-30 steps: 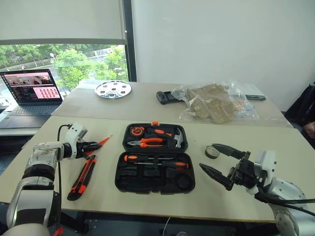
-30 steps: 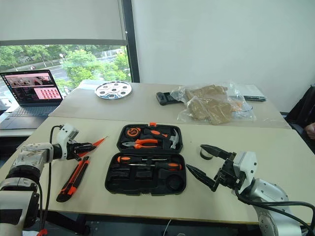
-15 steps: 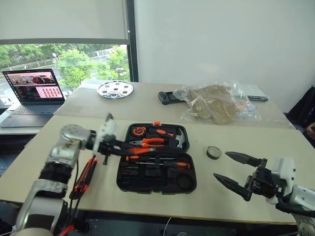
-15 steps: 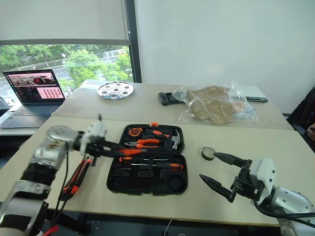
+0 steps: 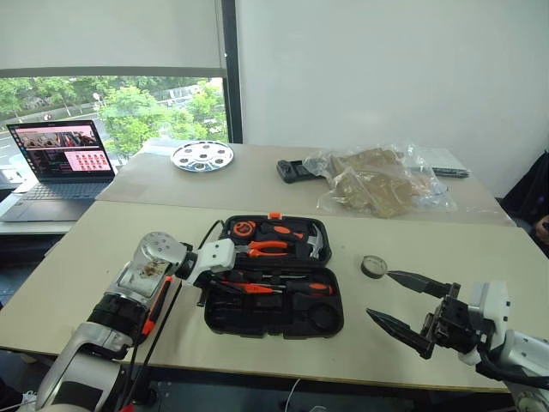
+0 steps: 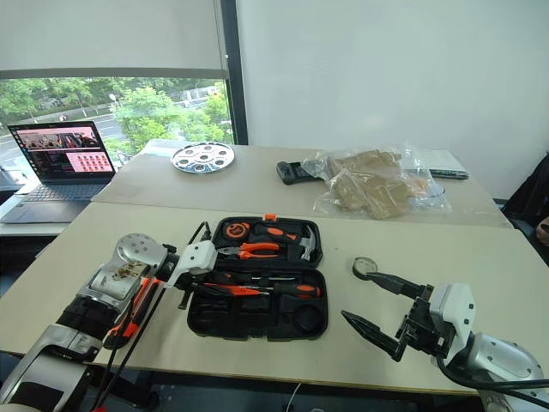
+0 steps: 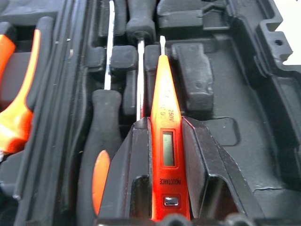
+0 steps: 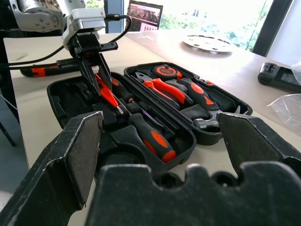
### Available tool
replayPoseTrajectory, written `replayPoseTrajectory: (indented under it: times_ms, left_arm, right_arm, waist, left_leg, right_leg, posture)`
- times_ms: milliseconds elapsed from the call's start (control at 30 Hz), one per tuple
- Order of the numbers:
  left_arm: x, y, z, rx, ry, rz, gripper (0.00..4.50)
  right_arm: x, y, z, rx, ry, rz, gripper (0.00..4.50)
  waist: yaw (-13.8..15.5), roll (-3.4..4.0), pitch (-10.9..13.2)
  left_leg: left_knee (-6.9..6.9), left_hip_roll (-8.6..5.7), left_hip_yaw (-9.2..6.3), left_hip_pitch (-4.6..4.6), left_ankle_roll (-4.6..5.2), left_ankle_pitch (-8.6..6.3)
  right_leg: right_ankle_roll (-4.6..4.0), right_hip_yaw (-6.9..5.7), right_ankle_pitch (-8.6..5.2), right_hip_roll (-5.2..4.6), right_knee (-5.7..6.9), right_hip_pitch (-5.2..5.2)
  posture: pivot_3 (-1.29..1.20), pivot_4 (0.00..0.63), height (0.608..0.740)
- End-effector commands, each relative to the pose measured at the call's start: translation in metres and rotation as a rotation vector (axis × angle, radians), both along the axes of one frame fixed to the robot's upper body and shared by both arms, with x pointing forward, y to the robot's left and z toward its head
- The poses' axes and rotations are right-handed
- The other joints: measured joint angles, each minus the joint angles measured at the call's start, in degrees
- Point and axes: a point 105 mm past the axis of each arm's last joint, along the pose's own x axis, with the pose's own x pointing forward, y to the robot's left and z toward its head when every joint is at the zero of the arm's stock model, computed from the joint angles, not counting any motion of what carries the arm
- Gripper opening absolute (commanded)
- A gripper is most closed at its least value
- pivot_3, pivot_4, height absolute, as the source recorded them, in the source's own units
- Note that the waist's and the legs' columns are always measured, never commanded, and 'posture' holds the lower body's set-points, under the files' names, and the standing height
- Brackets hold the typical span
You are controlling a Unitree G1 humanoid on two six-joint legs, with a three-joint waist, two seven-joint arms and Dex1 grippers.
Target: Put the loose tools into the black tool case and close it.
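Two beige tables (image 5: 480,257) run end to end by a white wall and window. Black tool case (image 5: 273,292) lies open, near-centre. Left gripper (image 7: 162,155) pinches the orange tester screwdriver (image 7: 165,127) over the case's near half. Right gripper (image 5: 403,302), fingers spread, hovers right; tape roll (image 5: 373,266) just beyond. Utility knife (image 6: 137,307) left of case. Laptop (image 5: 60,163) far left.

We see only a part of the utility knife (image 6: 130,311), because the left arm lies across it. In the left wrist view the rear end of the tester screwdriver (image 7: 165,136) is cut by the picture's edge, and the case (image 7: 244,94) runs out on every side. The small print on the tester is too small for us to read fully. The right tool (image 5: 403,305) hides a part of the surface (image 5: 480,257) behind it.
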Motion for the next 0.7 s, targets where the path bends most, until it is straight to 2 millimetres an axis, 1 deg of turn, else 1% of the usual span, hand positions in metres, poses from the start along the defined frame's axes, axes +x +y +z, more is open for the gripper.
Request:
replayPoseTrajectory:
  times_ms: [33, 133, 267, 367, 433, 467, 533, 633, 667, 700]
  left_arm:
    - [-0.006, 0.0, -0.007, 0.037, 0.015, -0.006, 0.46]
    - [-0.007, 0.004, -0.015, 0.084, 0.021, 0.017, 0.46]
    - [0.0, 0.012, -0.022, 0.159, -0.001, 0.083, 0.46]
    - [0.001, 0.014, -0.023, 0.188, -0.005, 0.09, 0.46]
    - [-0.002, 0.019, -0.026, 0.236, 0.009, 0.077, 0.46]
    - [-0.004, 0.02, -0.027, 0.255, 0.018, 0.076, 0.46]
    - [-0.007, 0.019, -0.028, 0.255, 0.034, 0.07, 0.46]
    - [-0.007, 0.009, -0.024, 0.179, 0.038, 0.076, 0.46]
    - [-0.006, 0.005, -0.021, 0.14, 0.024, 0.073, 1.46]
    - [-0.006, 0.001, -0.017, 0.103, 0.01, 0.068, 1.58]
  right_arm:
    - [-0.001, 0.002, 0.009, 0.009, -0.047, 0.001, 4.5]
    - [0.0, 0.003, 0.008, 0.011, -0.049, 0.0, 4.5]
    - [0.0, 0.004, 0.009, 0.017, -0.055, 0.002, 4.5]
    - [0.0, 0.005, 0.01, 0.018, -0.057, 0.004, 4.5]
    - [0.0, 0.005, 0.011, 0.02, -0.06, 0.007, 4.5]
    - [0.0, 0.006, 0.011, 0.022, -0.062, 0.008, 4.5]
    - [0.001, 0.006, 0.011, 0.024, -0.063, 0.01, 4.5]
    - [0.002, 0.007, 0.012, 0.027, -0.064, 0.012, 4.5]
    - [0.002, 0.007, 0.012, 0.028, -0.064, 0.013, 4.5]
    - [0.002, 0.008, 0.012, 0.029, -0.064, 0.013, 4.5]
  waist:
    - [-0.01, 0.0, 0.0]
    - [0.06, 0.0, 0.0]
    - [0.1, 0.03, -0.02]
    - [0.09, 0.04, -0.02]
    - [-0.03, 0.05, -0.03]
    - [-0.13, 0.06, -0.03]
    - [-0.37, 0.1, -0.06]
    - [-0.55, 0.23, -0.13]
    - [-0.57, 0.31, -0.18]
    - [-0.56, 0.36, -0.2]
  left_leg:
    - [0.0, 0.0, 0.0, 0.0, 0.0, 0.0]
    - [0.0, 0.0, 0.0, 0.01, 0.01, -0.01]
    - [0.0, 0.0, -0.01, 0.09, 0.04, -0.02]
    - [-0.01, 0.01, -0.03, 0.29, 0.16, -0.09]
    - [-0.08, 0.02, -0.03, 0.47, 0.57, -0.35]
    - [-0.09, 0.02, -0.03, 0.5, 0.58, -0.35]
    - [-0.09, 0.02, -0.02, 0.55, 0.57, -0.35]
    - [-0.19, 0.03, -0.02, 0.63, 0.52, -0.32]
    - [-0.21, 0.03, -0.02, 0.65, 0.51, -0.31]
    - [-0.21, 0.03, -0.02, 0.66, 0.5, -0.3]
  right_leg:
    - [0.0, 0.01, 0.0, 0.0, 0.0, 0.0]
    - [0.0, 0.01, 0.0, 0.0, 0.0, 0.01]
    - [0.01, 0.01, 0.0, 0.0, -0.01, 0.12]
    - [0.12, -0.01, -0.06, -0.03, -0.03, 0.53]
    - [0.19, -0.01, -0.12, -0.06, -0.07, 0.86]
    - [0.19, 0.02, -0.12, -0.06, -0.08, 0.85]
    - [0.19, 0.11, -0.11, -0.04, -0.04, 0.88]
    - [0.19, 0.19, -0.11, 0.0, -0.02, 0.89]
    - [0.19, 0.19, -0.11, 0.01, -0.02, 0.89]
    - [0.19, 0.2, -0.11, 0.01, -0.02, 0.88]
  posture:
    - [0.0, 0.15, 0.74]
    - [0.0, 0.15, 0.74]
    - [0.0, 0.15, 0.74]
    - [0.0, 0.15, 0.74]
    - [0.0, 0.15, 0.74]
    - [0.0, 0.15, 0.74]
    - [0.0, 0.15, 0.74]
    - [0.0, 0.15, 0.74]
    - [0.0, 0.15, 0.74]
    - [0.0, 0.15, 0.74]
